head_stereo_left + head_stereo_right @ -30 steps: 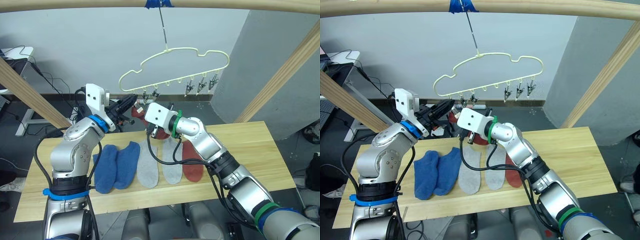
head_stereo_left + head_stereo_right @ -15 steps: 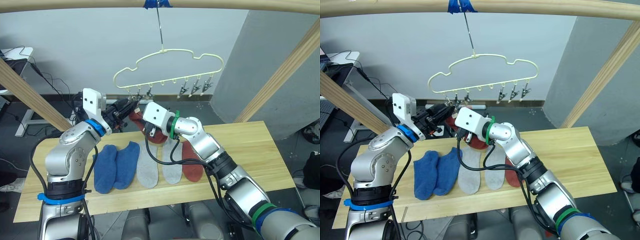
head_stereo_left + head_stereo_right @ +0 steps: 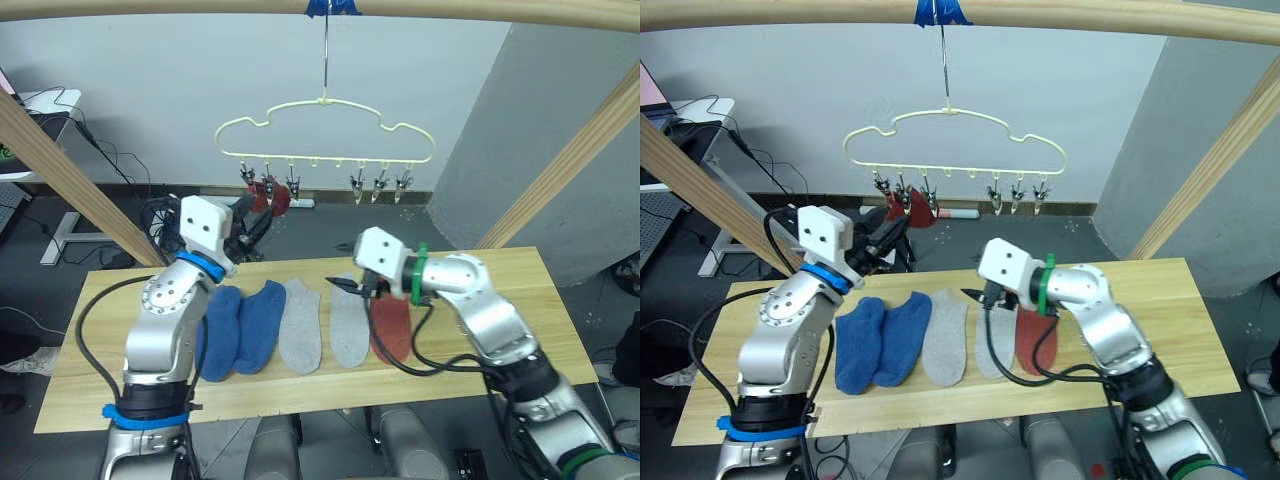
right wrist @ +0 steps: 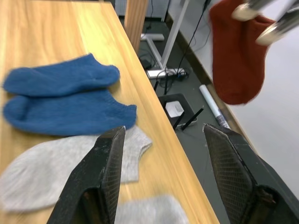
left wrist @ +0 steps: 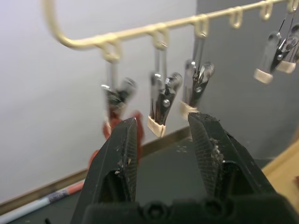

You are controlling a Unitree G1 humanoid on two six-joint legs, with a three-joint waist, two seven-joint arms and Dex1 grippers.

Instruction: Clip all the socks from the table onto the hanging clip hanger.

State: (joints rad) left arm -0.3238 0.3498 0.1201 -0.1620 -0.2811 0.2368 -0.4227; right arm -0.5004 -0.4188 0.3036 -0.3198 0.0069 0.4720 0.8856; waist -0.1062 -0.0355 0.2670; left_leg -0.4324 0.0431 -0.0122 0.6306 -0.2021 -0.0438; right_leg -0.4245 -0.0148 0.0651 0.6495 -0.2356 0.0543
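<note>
Left eye view: wooden pole [image 3: 420,8] carries the clip hanger [image 3: 325,128].

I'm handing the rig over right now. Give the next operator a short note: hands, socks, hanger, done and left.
Left hand: open, empty, raised near the clip hanger's leftmost clips.
Right hand: open, empty, raised over the table beside the grey socks.
Done: one red sock hangs from a clip near the hanger's left end.
Left: five socks lying in a row on the table: two blue socks, two grey socks and a second red sock.
</note>
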